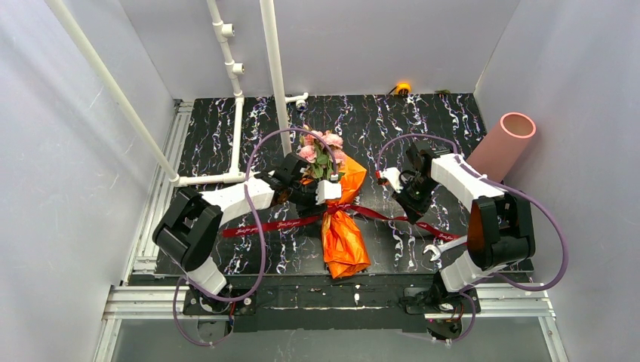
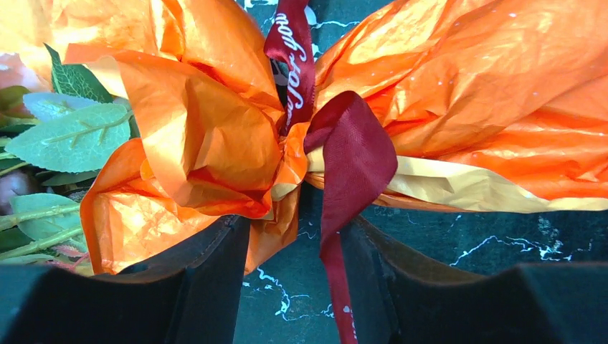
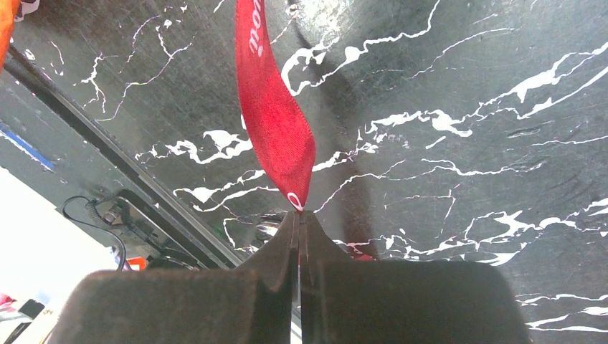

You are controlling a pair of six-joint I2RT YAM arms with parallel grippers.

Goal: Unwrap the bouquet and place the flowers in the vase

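Your left gripper (image 2: 297,233) stands partly open, its fingers either side of the dark red ribbon (image 2: 351,165) at the tied waist of the bouquet (image 1: 343,226). The bouquet lies mid-counter (image 1: 423,128), with its pink flowers (image 1: 321,147) pointing away from the arm bases. Your right gripper (image 3: 299,215) is closed on the ribbon's right-hand tail, pinching it at the fingertips, and the vase (image 1: 504,147) sits at the counter's far right edge, well apart from the bouquet.

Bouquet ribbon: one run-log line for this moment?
left gripper open astride ribbon | right gripper shut on ribbon | bouquet wrapped | vase without flowers
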